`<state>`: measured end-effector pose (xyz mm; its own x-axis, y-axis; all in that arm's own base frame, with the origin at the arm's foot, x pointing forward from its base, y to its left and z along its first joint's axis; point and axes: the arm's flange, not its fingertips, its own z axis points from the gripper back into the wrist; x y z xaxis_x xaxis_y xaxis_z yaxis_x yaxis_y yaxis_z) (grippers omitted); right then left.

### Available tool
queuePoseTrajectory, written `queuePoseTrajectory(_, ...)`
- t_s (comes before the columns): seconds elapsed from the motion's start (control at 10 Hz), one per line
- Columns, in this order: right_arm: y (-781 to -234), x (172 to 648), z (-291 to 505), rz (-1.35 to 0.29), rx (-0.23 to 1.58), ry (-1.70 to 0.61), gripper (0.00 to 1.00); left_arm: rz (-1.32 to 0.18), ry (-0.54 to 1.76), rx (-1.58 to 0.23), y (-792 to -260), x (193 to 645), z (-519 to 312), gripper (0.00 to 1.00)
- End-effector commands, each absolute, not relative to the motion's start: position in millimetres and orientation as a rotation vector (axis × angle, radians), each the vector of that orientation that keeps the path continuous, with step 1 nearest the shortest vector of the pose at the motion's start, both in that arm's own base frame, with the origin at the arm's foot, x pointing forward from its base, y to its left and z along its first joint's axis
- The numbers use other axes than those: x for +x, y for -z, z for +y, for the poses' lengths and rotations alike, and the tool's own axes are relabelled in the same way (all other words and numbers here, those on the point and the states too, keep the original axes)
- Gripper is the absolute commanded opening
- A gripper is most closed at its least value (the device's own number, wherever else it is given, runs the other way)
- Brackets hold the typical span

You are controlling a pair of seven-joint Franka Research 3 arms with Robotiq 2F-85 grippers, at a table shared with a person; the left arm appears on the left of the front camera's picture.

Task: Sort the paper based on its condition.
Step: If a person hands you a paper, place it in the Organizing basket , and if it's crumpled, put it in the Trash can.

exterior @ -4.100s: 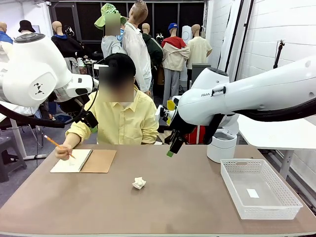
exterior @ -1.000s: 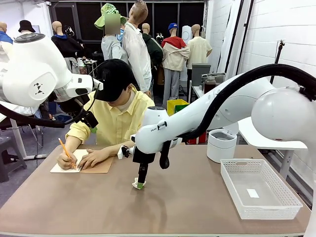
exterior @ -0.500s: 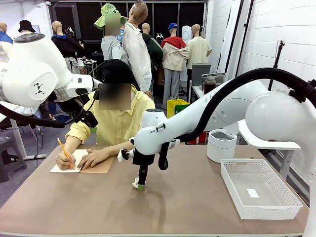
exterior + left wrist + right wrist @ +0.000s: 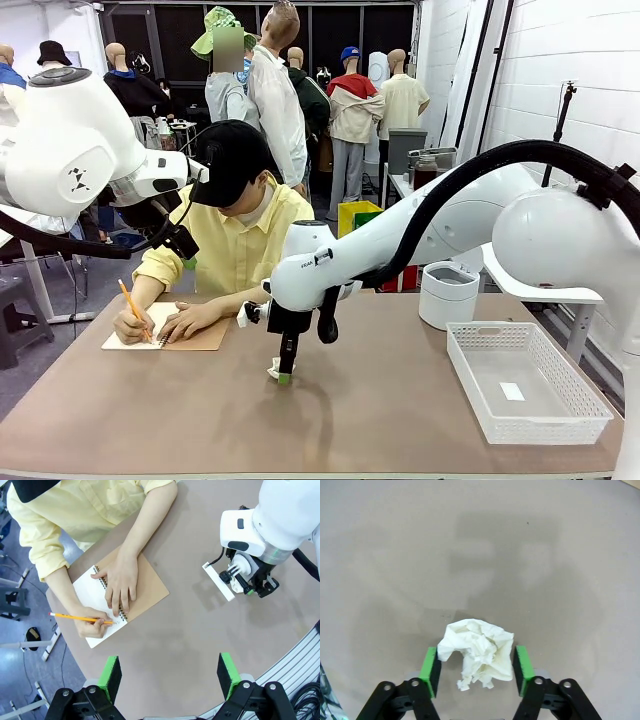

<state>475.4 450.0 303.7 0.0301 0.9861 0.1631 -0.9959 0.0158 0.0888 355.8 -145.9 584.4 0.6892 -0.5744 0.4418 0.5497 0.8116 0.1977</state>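
A crumpled ball of white paper [image 4: 277,370] [image 4: 477,652] lies on the brown table near its middle. My right gripper [image 4: 284,377] [image 4: 475,670] is down at the table with the ball between its green pads [image 4: 431,666]. The pads stand right at the ball's two sides, and the ball does not look squeezed or lifted. High above the table's left part, my left gripper [image 4: 169,677] hangs open with nothing between its fingers. From there it looks down on the right gripper [image 4: 255,586].
A person at the far left writes with a pencil [image 4: 80,617] in a spiral notebook [image 4: 200,332] [image 4: 150,587], one hand flat on it. At the right stand a white basket [image 4: 490,327] holding a small white tag [image 4: 512,391] and a white round bin [image 4: 448,295].
My right arm came down from mid-air onto the crumpled paper. In the last second its fingers have drawn in toward the ball. The person went on writing.
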Motion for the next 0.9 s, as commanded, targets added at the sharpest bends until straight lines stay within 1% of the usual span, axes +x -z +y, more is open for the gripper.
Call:
queuePoseTrajectory(0.0, -306.4, 477.7, 456.4, -0.037, 0.178, -1.519, 0.61, -0.516, 0.626, 0.049, -585.2, 356.1, -144.7, 1.0)
queuePoseTrajectory(0.1, -306.9, 478.1, 457.1, -0.028, 0.192, -1.511, 0.58, -0.516, 0.626, 0.049, -585.2, 356.1, -144.7, 1.0)
queuePoseTrajectory(0.3, -306.2, 479.3, 457.4, -0.027, 0.198, -1.498, 0.18, -0.516, 0.626, 0.049, -585.2, 356.1, -144.7, 1.0)
queuePoseTrajectory(0.6, -311.3, 480.1, 451.2, -0.043, 0.201, -1.472, 0.18, -0.516, 0.626, 0.049, -585.2, 356.1, -144.7, 1.0)
queuePoseTrajectory(0.8, -321.6, 481.7, 438.7, -0.07, 0.238, -1.437, 0.18, -0.516, 0.626, 0.049, -585.2, 356.1, -144.7, 1.0)
